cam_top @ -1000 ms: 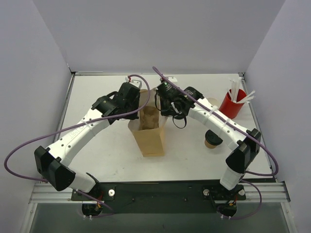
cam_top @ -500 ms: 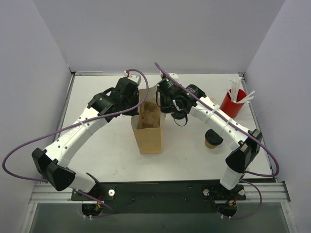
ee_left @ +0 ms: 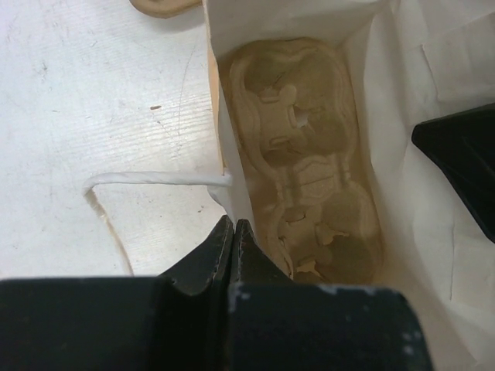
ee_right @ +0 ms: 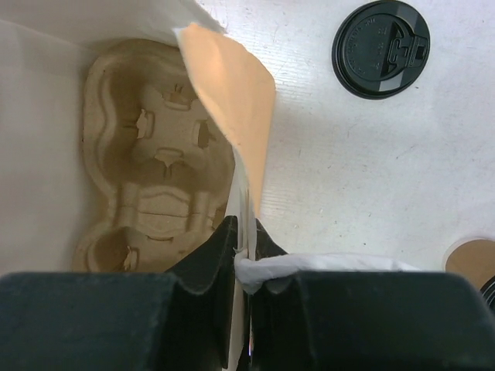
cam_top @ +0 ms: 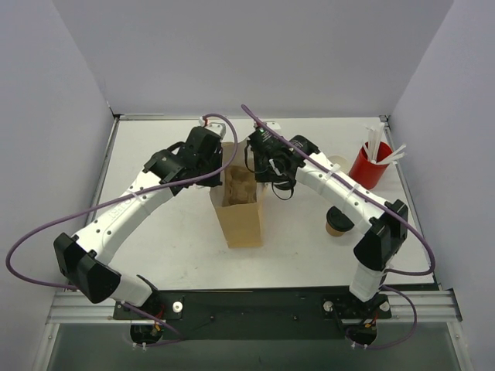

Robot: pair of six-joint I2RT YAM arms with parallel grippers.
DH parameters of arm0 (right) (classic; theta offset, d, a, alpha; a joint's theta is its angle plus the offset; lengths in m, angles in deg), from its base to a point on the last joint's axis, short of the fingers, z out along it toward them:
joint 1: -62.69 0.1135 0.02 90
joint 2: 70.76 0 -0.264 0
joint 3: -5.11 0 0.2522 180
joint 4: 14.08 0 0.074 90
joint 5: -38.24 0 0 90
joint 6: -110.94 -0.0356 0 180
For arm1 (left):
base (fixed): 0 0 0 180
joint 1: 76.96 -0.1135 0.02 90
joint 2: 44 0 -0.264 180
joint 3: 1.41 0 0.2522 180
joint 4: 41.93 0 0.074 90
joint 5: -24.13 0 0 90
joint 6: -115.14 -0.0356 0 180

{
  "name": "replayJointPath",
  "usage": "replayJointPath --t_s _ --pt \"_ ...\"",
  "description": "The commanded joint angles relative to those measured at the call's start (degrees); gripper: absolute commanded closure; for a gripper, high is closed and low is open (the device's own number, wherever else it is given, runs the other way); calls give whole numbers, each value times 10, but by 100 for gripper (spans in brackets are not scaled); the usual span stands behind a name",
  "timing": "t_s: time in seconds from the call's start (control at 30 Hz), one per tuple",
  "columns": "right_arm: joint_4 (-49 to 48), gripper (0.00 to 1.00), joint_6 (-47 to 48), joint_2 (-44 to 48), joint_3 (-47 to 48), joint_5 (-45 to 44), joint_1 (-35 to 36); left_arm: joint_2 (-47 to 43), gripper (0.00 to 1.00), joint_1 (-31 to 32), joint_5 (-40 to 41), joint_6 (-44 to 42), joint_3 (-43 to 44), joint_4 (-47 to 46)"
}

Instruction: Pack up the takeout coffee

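My left hand (ee_left: 232, 233) and right hand (ee_right: 244, 241) each pinch tight on the rim of the bag (cam_top: 240, 222); the coffee (cam_top: 338, 219) stands on the bench (cam_top: 179, 249) beside my right arm, likely light, crushable and spillable, best gripped gently round its body below the lid.

No readable text, brand, number or sign in any view. Coffee cup lid (ee_right: 380, 48) has raised moulded marks near its tab, too small to make out.
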Motion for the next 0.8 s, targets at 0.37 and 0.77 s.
replayJointPath --t_s 0.37,0.77 --pt "41 91 9 78 76 4 5 -17 100 1 -36 1 128 70" --pt "3 44 14 32 12 39 -10 -30 44 -1 -80 21 -39 -41"
